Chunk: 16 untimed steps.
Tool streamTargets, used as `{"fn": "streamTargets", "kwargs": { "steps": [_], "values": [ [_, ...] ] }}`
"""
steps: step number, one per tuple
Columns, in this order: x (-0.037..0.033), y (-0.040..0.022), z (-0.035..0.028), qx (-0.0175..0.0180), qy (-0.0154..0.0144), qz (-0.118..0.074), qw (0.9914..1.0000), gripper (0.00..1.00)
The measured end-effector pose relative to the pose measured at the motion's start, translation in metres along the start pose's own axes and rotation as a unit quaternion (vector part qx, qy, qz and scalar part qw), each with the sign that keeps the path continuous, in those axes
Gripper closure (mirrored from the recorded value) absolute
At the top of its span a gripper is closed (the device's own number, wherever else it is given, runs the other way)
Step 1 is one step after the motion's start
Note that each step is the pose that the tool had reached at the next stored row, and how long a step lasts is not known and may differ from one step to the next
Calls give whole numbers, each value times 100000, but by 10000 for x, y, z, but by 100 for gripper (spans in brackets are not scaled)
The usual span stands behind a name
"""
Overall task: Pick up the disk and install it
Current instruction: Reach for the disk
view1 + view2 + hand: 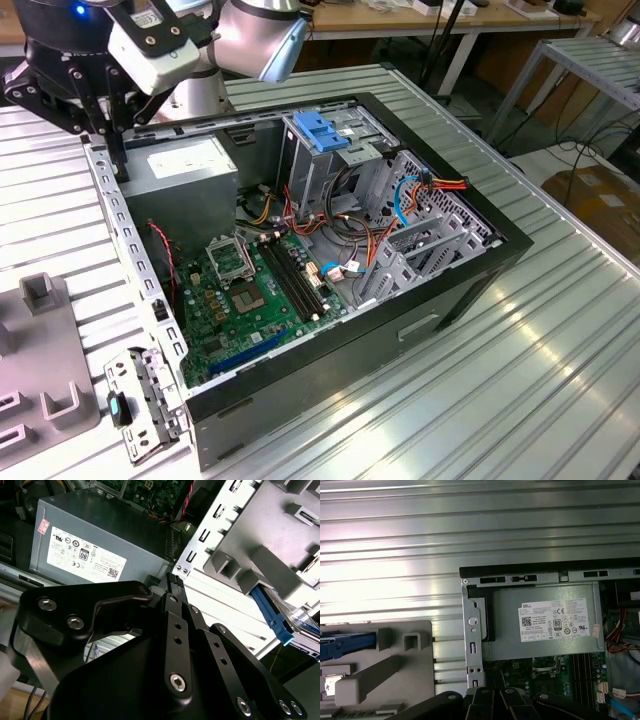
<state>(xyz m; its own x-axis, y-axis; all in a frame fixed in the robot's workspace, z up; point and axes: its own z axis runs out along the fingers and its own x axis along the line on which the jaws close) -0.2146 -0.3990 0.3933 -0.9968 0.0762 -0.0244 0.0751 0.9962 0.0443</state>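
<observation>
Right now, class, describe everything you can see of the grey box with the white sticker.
The grey box looks like sheet metal, rectangular, with a white printed sticker on its upward face. It lies flat in a corner of the open case, close to the rim, with the green board beside it. Red and yellow wires run past one end.

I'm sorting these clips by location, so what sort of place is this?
Probably a robotics lab or workshop: a robot arm hangs over an open computer case on a ribbed metal table, with a wooden workbench behind.
</observation>
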Motion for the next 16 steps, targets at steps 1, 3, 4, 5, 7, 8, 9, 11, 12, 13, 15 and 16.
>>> {"fn": "streamTargets", "kwargs": {
  "steps": [1,3,4,5,7,8,9,11,12,13,15,16],
  "values": [
    [6,0,0,-2,0,0,100000,89],
    [20,-1,0,-5,-4,-1,100000,89],
    [28,-2,-1,-1,-1,1,100000,89],
    [37,-3,0,-6,-4,1,100000,89],
    [56,-4,-1,-4,-2,2,100000,89],
    [63,-5,-1,-4,-3,3,100000,89],
    [72,-5,-1,-5,-5,2,100000,89],
    [85,-6,-2,-3,1,1,100000,89],
    [92,-7,-2,-4,-1,2,100000,89],
    [104,-8,-2,-5,-3,2,100000,89],
    [122,-9,-3,-5,-5,3,100000,89],
    [133,-10,-4,-2,-2,3,100000,89]
  ]
}}
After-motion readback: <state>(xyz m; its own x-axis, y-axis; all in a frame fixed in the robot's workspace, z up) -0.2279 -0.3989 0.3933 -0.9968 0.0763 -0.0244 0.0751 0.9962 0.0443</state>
